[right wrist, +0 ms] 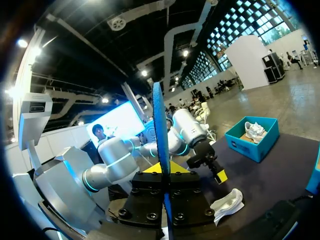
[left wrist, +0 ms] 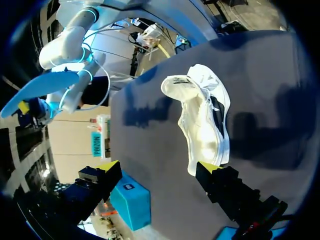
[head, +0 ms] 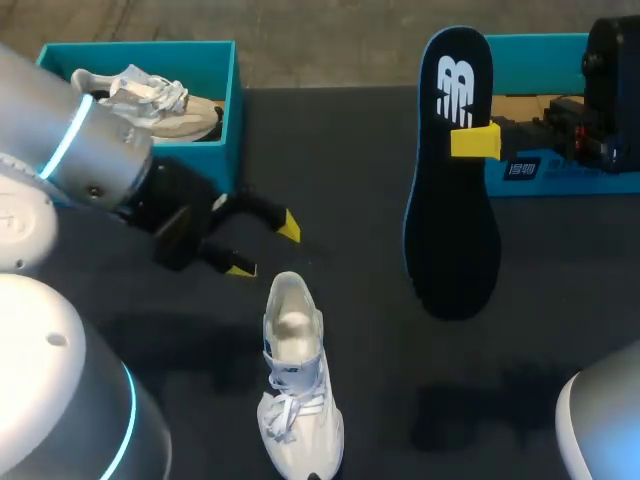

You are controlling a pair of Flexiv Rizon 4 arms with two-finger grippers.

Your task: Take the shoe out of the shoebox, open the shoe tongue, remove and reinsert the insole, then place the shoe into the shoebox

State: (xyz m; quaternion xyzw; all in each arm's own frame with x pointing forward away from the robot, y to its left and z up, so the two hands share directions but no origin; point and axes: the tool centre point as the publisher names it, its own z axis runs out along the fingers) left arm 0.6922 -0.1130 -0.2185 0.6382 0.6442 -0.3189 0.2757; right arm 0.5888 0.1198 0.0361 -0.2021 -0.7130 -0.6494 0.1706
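A white shoe [head: 293, 385] lies on the black table, its opening toward the far side. My left gripper [head: 263, 248] hovers open just beyond the shoe's heel, with nothing between its fingers; its own view shows the shoe [left wrist: 202, 117] ahead of the open gripper [left wrist: 159, 169]. A dark insole [head: 452, 180] with a blue rim and a white logo hangs in the air right of centre, with my right gripper [head: 464, 141] shut on it. In the right wrist view the insole [right wrist: 160, 145] stands edge-on between the fingers [right wrist: 165, 169]. The blue shoebox [head: 228, 80] stands at the back left.
A second pale shoe [head: 150, 100] lies inside the back-left shoebox. Another blue box [head: 535, 55] stands at the back right behind my right arm. In the right wrist view the white shoe [right wrist: 227, 202] lies below, with the left gripper [right wrist: 212, 167] over it.
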